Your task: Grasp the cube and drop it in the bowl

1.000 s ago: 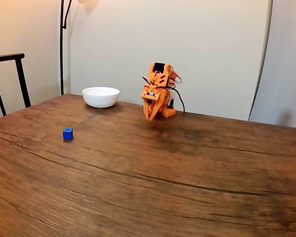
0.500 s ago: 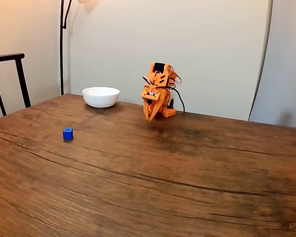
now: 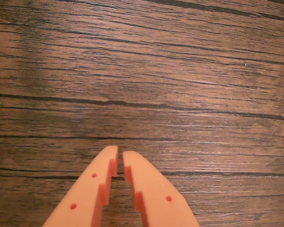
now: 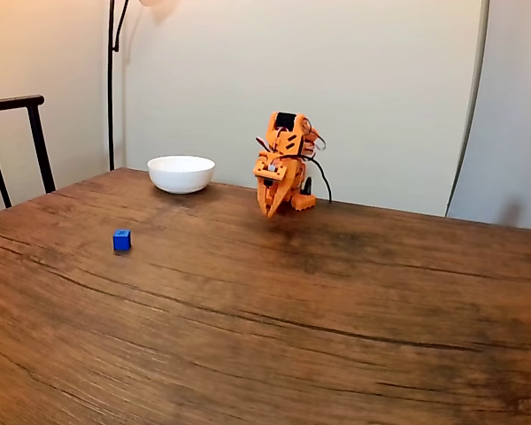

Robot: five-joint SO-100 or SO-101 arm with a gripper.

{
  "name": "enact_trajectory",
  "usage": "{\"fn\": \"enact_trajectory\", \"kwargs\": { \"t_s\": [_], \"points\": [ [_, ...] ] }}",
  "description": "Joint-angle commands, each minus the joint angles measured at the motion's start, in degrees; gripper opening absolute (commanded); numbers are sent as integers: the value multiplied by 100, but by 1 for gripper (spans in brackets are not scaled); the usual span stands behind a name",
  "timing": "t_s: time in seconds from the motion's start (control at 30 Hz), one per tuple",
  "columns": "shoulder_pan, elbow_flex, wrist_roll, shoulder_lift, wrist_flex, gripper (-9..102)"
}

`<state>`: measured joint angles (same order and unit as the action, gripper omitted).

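A small bright-blue cube (image 4: 121,239) rests on the wooden table at the left in the fixed view. The white bowl (image 4: 180,173) stands farther back, near the table's far edge. The orange arm is folded up at the back, to the right of the bowl, with its gripper (image 4: 270,211) pointing down at the table, well away from the cube. In the wrist view the gripper (image 3: 119,155) enters from the bottom edge, its two orange fingers nearly touching with nothing between them, above bare wood.
A dark chair back (image 4: 18,142) stands at the table's left edge and a lamp pole (image 4: 111,80) rises behind the bowl. The wooden table (image 4: 319,336) stretches wide toward the front and right.
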<state>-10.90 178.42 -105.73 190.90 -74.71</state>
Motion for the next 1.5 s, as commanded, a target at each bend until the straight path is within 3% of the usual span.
{"fn": "enact_trajectory", "kwargs": {
  "t_s": [0.0,0.7,1.17,1.47],
  "points": [
    [-26,-18,-35,-105,-352,0],
    [-26,-18,53,-53,26,0],
    [-132,-861,1371,-53,1468,0],
    [-694,-1758,1397,-149,2004,0]
  ]
}}
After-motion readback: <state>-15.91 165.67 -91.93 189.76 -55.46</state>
